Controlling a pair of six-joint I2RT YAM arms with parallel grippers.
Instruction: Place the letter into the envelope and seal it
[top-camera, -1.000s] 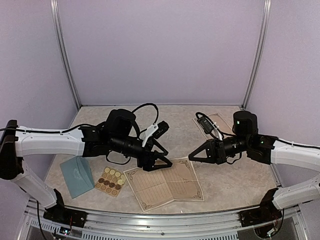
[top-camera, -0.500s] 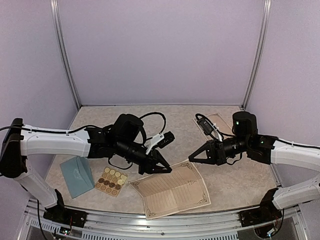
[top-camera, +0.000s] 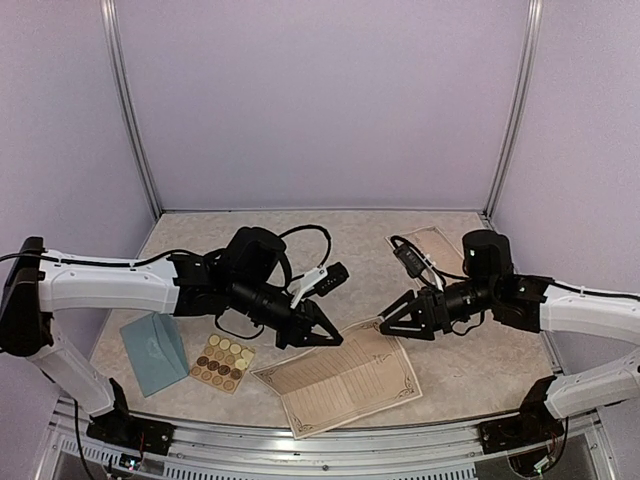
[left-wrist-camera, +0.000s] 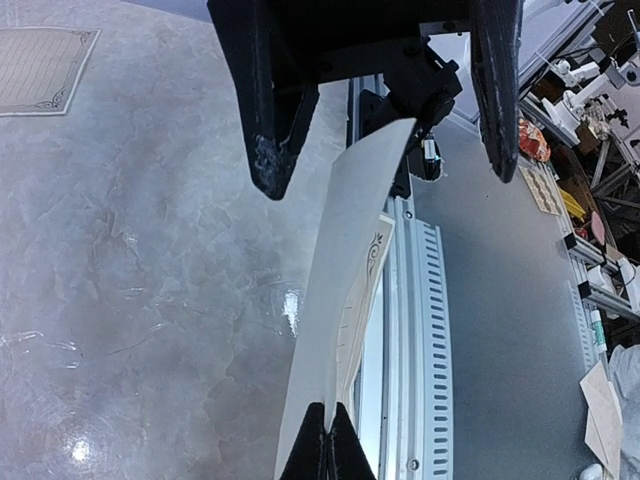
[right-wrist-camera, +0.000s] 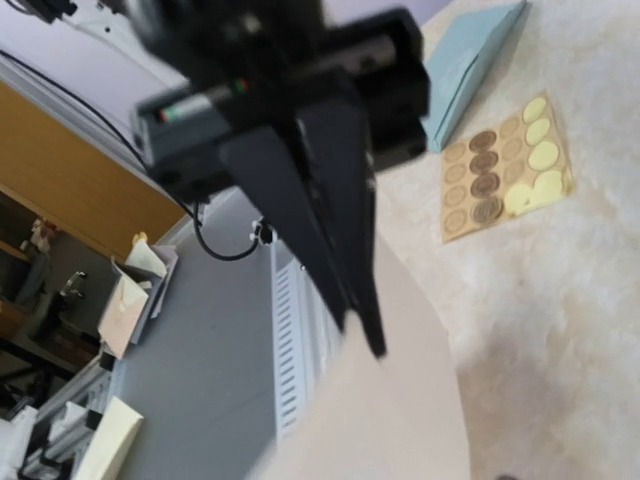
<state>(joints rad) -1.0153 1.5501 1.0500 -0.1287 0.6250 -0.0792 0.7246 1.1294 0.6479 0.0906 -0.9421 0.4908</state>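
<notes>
The letter (top-camera: 345, 380) is a cream sheet with ornate corners, its near part clear of the table and its far edge raised. My left gripper (top-camera: 333, 338) is shut on that far edge; in the left wrist view the black fingertips (left-wrist-camera: 318, 450) pinch the sheet (left-wrist-camera: 345, 270), which stands edge-on. My right gripper (top-camera: 392, 327) is open at the letter's far right corner, its fingers (left-wrist-camera: 268, 110) spread to either side of the sheet. The teal envelope (top-camera: 155, 350) lies flat at the left, apart from both grippers, and also shows in the right wrist view (right-wrist-camera: 468, 62).
A tan sheet of round stickers (top-camera: 222, 362) lies between the envelope and the letter. A second cream sheet (top-camera: 440, 245) sits at the back right under a black cable. The table's metal front rail (top-camera: 330, 445) runs just beyond the letter's near edge.
My left gripper closed on the letter's far edge. My right gripper, shut at the letter's right corner before, has opened. The letter has moved slightly right and forward.
</notes>
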